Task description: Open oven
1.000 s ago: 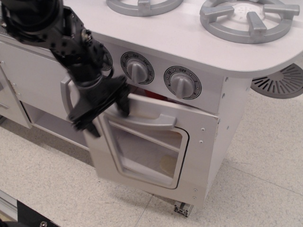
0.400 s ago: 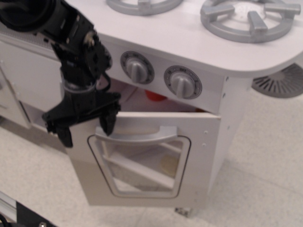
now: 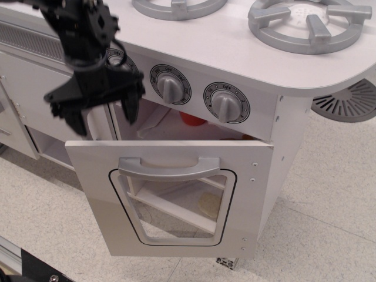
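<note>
We noted the black fingers (image 3: 130, 106) of the gripper (image 3: 101, 111) spread apart and holding nothing, both tips pointing down. The gripper hung above the far left corner of the oven (image 3: 170, 197) door, clear of its top edge and well apart from the grey bar handle (image 3: 169, 167). One finger stood in front of the dark gap at the oven mouth; the other sat further left, over a grey vertical handle (image 3: 94, 124) partly hidden behind it.

The oven door was swung outward toward the near side, hinged at its right edge, its face upright. Through its rounded clear window (image 3: 176, 205) we saw a white rack inside. A red object (image 3: 192, 118) showed in the opening at the back; we could not tell what it was.

Just above the opening sat two grey knobs (image 3: 170, 86) on the white front panel, with a third mostly hidden behind the gripper. On the white countertop, two grey burners (image 3: 305, 23) sat at the far right. The arm entered from the far left. The floor (image 3: 329, 194) was pale speckled tile.
</note>
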Controlling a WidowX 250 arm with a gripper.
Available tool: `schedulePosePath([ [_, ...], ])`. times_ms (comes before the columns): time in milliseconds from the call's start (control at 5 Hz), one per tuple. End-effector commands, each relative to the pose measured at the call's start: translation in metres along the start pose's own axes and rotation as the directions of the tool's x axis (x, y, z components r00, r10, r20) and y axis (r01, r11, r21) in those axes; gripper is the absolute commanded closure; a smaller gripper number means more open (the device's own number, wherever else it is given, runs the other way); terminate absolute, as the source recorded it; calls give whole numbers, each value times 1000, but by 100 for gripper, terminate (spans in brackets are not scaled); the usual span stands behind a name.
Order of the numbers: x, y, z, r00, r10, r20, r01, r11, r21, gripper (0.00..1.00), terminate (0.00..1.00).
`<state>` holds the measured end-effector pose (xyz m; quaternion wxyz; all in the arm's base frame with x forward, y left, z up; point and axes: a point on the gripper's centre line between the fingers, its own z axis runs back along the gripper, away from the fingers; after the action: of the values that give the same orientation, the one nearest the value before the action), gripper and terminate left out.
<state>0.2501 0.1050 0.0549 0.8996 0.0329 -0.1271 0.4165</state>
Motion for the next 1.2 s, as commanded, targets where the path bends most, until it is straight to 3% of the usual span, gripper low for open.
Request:
schedulePosePath([
  [0,47,-4,-11,997,-14,74,12,1000,25,0,0],
  [200,32,-6,-33,1000,0,28,-1,999,41,0,0],
  [400,5,-10,-42,1000,23,14,-23,999,36,0,0],
  [600,-18,-9,-49,999,21,-41,-21,1000,8,0,0],
  [1000,-80,-26,-33,991,-26,-132,22,999,-30,0,0],
])
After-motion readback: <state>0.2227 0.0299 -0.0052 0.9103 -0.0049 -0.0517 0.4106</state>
